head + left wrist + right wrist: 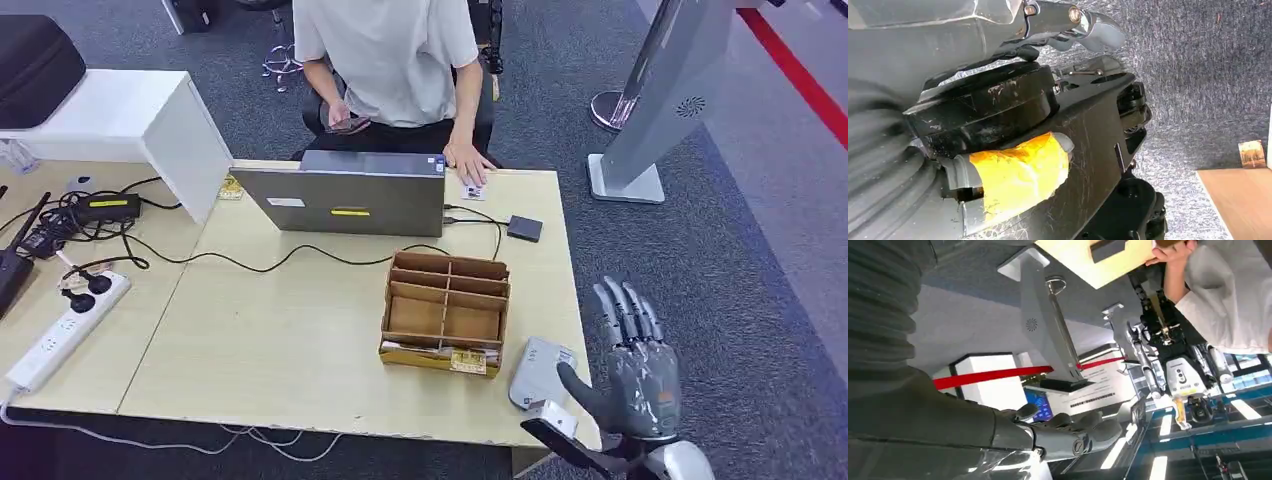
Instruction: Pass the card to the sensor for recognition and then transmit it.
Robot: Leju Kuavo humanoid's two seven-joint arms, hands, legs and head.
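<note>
Several cards [440, 355] stand in the front slot of a brown cardboard organiser [445, 312] on the table. Another small card [473, 188] lies at the far edge by a seated person's hand [466, 160]. A small dark box [524, 228] [1108, 247], wired to the laptop, sits right of it. My right hand [635, 370] [1063, 435] is raised off the table's front right corner, fingers straight and apart, holding nothing. A flat grey-white device [540, 370] lies just left of it. My left hand [1083, 25] hangs by my body; how its fingers lie is unclear.
A grey laptop [345, 195] stands open toward the person. Cables, a power strip [65, 330] and a white box [150, 120] fill the left side. A grey kiosk stand [650, 110] rises from the carpet beyond the table's right edge [570, 280].
</note>
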